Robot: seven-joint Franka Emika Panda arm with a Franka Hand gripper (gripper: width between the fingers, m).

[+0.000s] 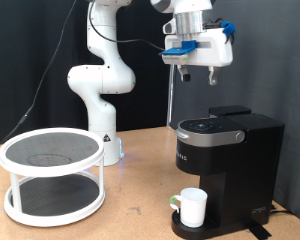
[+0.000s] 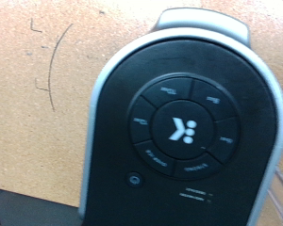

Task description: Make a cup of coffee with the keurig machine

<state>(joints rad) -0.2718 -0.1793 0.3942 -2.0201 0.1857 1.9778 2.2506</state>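
Observation:
The black keurig machine (image 1: 230, 160) stands on the wooden table at the exterior view's right, with its lid down. The white cup (image 1: 193, 207) sits on the drip tray at the machine's base, under the spout, handle towards the exterior view's left. My gripper (image 1: 199, 75) hangs well above the machine's top panel, pointing down, fingers apart and empty. The wrist view looks straight down on the machine's silver-rimmed top panel (image 2: 184, 127) with its ring of buttons. The fingers do not show in the wrist view.
A white two-tier round rack (image 1: 52, 175) stands at the exterior view's left on the table. The arm's white base (image 1: 102, 90) rises behind it. A black curtain hangs at the back.

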